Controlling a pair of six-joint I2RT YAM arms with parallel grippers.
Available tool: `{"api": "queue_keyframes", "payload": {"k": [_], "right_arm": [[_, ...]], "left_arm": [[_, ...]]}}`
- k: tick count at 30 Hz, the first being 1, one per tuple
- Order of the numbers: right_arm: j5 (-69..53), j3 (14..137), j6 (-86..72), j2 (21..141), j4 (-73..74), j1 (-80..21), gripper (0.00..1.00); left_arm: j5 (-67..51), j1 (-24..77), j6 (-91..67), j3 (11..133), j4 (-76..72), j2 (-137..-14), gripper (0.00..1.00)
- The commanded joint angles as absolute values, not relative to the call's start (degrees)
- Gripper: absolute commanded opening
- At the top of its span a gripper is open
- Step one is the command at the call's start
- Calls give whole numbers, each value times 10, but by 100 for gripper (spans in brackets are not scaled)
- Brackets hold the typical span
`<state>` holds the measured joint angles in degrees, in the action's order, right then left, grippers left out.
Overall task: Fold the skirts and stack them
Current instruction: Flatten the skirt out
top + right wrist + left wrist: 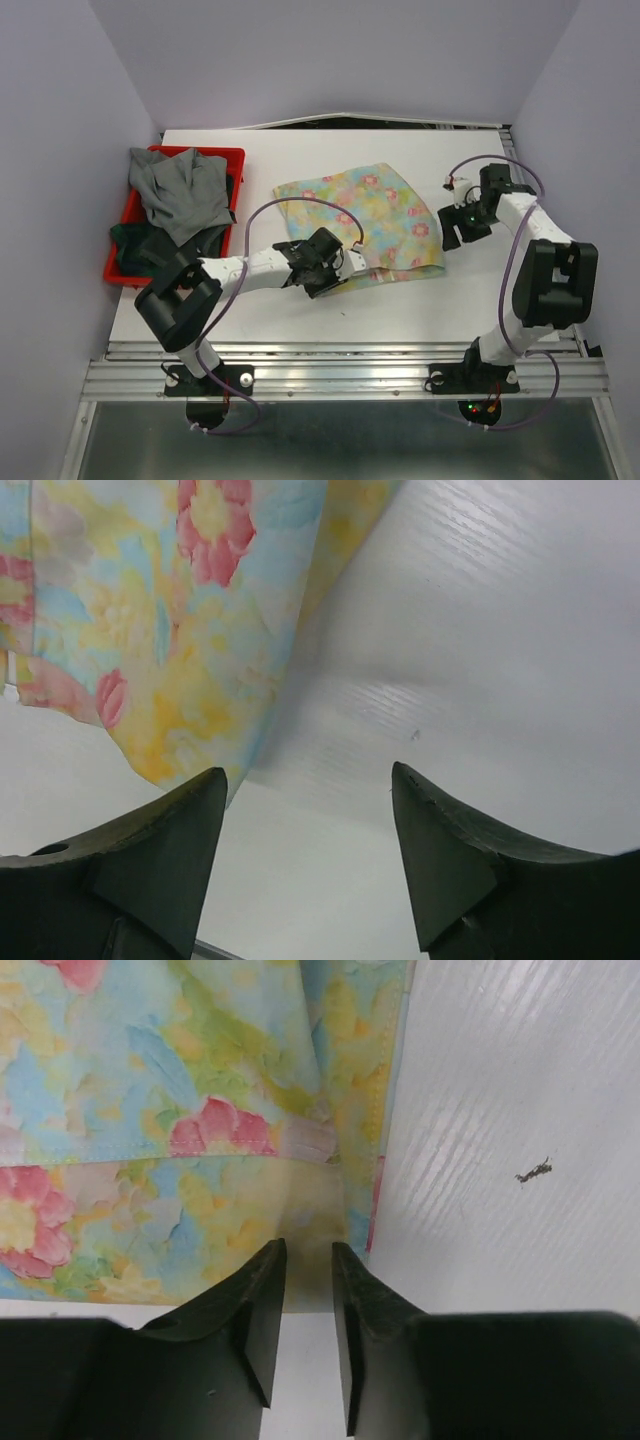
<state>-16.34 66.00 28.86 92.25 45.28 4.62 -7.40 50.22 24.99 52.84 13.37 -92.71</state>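
Left tool jaws nearly together at the hem of the pastel yellow-blue floral cloth skirt; whether they grip it is unclear. Right tool spread wide above the white table.

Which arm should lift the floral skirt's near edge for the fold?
Left. The left gripper sits at that edge, jaws narrow with the hem between them. The right gripper stands open over table beside the floral skirt.

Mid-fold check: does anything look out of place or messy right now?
Nothing is damaged or spilled. The floral skirt lies askew on the table, its near edge flat by the left hand. The grey skirt is heaped in the red bin and drapes over its rim. A dark speck sits beside the floral skirt.
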Motion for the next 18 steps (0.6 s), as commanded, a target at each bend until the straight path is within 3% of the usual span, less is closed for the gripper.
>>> {"api": "queue_keyframes", "payload": {"k": [1,8,11,13,16,17,18], "right_arm": [[-289,708,249,977,533,62,73],[-377,733,219,1037,570,69,72],[-381,724,209,1055,567,69,67],[-383,713,207,1064,563,69,57],[-389,701,204,1075,555,74,37],[-397,700,203,1072,554,74,24],[-401,698,203,1070,554,74,17]], "left_arm": [[-63,506,266,513,133,-899,33],[-53,506,292,492,140,-882,18],[-40,506,295,483,137,-871,15],[-40,505,284,483,138,-863,18],[-54,485,246,504,163,-853,36],[-72,471,228,514,184,-853,46],[-91,427,209,539,203,-855,48]]}}
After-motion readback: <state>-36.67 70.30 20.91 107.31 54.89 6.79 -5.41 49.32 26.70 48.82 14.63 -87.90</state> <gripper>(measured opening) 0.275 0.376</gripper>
